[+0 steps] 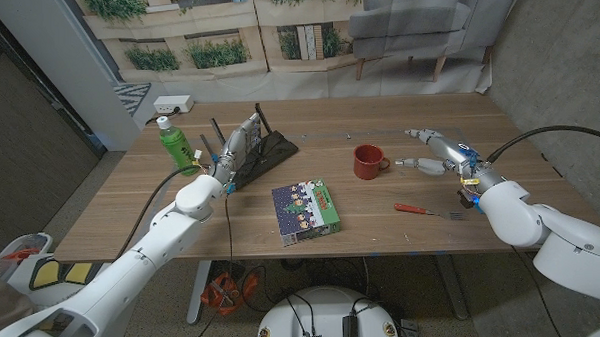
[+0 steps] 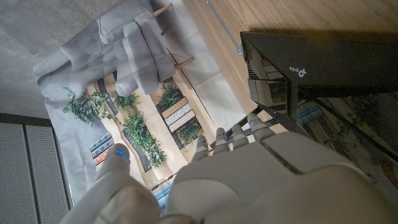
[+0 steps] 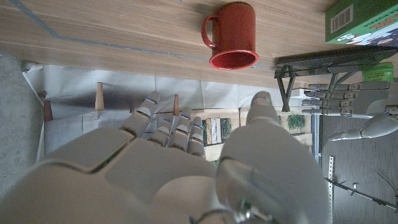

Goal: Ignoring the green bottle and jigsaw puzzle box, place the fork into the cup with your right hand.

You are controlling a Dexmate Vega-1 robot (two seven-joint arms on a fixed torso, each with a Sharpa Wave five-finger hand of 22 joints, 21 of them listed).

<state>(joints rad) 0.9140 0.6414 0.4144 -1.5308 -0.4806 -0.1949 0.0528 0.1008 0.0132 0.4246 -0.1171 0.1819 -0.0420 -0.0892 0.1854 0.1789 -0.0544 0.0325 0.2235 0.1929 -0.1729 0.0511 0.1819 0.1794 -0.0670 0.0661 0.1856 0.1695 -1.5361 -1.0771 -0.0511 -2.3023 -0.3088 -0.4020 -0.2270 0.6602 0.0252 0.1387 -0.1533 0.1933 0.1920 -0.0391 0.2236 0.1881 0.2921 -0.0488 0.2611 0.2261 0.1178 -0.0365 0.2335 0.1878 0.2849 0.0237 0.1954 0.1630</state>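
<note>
Because the fork [image 1: 429, 210] lies on the table [image 1: 379, 126] just in front of the right hand [image 1: 442, 154], red handle toward the middle and tines toward the robot's right arm, the head view reads to me as a moment before any grasp. That hand hangs above the table beyond the fork with its fingers stretched toward the red cup [image 1: 368, 162], apart and holding nothing, a posture that would suit lining up a reach. The cup stands upright to the left of the hand, mouth up, near enough that the carry should be short. The puzzle box [image 1: 306, 210] lies near the front edge and the green bottle [image 1: 173, 145] stands far off at the left; both sit out of the likely path. The left hand [image 1: 232, 156] is raised beside a black router [image 1: 269, 150], empty, fingers extended, seemingly parked out of the way.

In the left wrist view, the left hand [image 2: 236, 174] shows its back, fingers straight and close together, with the black router [image 2: 298, 62] just past them and nothing gripped.

In the right wrist view, the right hand [image 3: 180, 162] shows fingers and thumb spread with nothing between them, and the cup [image 3: 233, 34] beyond the fingertips, its handle turned sideways. A corner of the puzzle box [image 3: 364, 18] shows too.
</note>
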